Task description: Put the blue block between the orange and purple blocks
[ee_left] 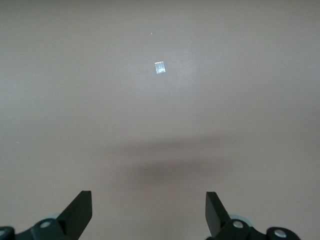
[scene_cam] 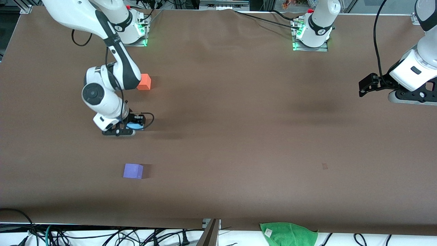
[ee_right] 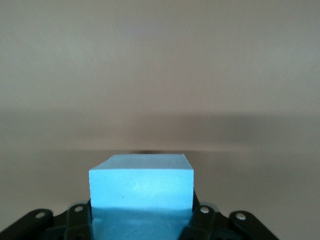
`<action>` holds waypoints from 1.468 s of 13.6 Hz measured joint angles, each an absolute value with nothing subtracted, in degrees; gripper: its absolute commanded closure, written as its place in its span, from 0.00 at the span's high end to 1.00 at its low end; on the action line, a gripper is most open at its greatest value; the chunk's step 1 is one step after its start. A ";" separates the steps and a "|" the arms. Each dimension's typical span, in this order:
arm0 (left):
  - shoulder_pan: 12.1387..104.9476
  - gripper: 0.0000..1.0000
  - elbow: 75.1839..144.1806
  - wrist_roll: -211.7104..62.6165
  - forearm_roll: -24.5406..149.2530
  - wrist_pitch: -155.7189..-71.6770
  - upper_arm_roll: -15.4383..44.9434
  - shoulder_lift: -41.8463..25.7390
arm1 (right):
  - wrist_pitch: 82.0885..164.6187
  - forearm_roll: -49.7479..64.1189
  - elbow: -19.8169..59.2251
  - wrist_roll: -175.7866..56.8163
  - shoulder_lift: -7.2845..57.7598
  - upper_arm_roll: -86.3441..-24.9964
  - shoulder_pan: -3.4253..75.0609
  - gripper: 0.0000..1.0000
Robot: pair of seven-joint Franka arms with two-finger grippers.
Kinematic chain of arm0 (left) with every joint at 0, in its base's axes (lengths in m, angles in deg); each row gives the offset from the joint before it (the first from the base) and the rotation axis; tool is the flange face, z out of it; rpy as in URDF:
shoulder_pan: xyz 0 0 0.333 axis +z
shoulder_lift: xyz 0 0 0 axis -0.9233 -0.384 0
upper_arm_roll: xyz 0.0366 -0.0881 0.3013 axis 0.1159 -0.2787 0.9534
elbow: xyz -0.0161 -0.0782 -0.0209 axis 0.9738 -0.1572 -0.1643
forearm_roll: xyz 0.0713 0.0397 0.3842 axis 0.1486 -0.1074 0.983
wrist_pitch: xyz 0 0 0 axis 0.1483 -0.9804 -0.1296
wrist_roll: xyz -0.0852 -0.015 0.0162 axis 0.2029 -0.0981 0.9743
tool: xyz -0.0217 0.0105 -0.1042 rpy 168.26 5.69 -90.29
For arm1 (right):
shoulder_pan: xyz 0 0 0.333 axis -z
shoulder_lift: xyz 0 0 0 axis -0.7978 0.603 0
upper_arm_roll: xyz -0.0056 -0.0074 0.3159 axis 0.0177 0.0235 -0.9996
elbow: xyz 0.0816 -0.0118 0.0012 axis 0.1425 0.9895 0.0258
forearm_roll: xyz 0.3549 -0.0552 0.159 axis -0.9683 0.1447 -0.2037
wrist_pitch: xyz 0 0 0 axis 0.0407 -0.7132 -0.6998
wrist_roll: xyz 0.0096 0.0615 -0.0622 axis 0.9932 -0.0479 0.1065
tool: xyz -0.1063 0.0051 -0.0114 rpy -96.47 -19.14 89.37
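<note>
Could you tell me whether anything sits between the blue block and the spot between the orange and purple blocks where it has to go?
Nothing visible does. The right gripper holds the blue block over bare table, already between the orange block and the purple block. The left gripper waits open near the left arm's end.

No legible text, labels, brand names or numbers. Small white tag on green cloth (scene_cam: 289, 233) at worktop (scene_cam: 239, 136) edge: unreadable.
</note>
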State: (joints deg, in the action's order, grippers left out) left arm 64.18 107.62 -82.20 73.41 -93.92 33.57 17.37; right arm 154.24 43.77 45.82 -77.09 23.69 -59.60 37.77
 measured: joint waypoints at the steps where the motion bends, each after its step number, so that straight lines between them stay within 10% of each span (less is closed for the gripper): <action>1: 64.19 1.00 107.62 -82.20 73.41 -93.91 33.57 17.37 | 156.08 43.77 47.58 -77.96 23.69 -59.64 37.76 0.26; 7: 64.18 1.00 107.61 -82.20 73.41 -93.91 33.57 17.36 | 157.94 43.69 48.11 -81.36 23.56 -59.66 37.76 0.38; 10: 64.18 1.00 107.60 -82.20 73.41 -93.91 33.57 17.36 | 158.03 43.69 48.18 -81.52 23.66 -59.67 37.76 0.95; 11: 64.18 1.00 107.60 -82.20 73.41 -93.91 33.57 17.36 | 158.07 43.69 48.22 -81.54 23.72 -59.68 37.76 0.99; 20: 64.18 1.00 107.53 -82.20 73.41 -93.38 33.57 17.34 | 148.37 43.69 40.56 -81.51 20.86 -59.40 37.86 0.99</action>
State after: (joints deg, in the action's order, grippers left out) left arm 64.18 107.53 -82.20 73.41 -93.38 33.57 17.34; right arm 148.37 43.69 40.56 -81.51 20.86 -59.40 37.86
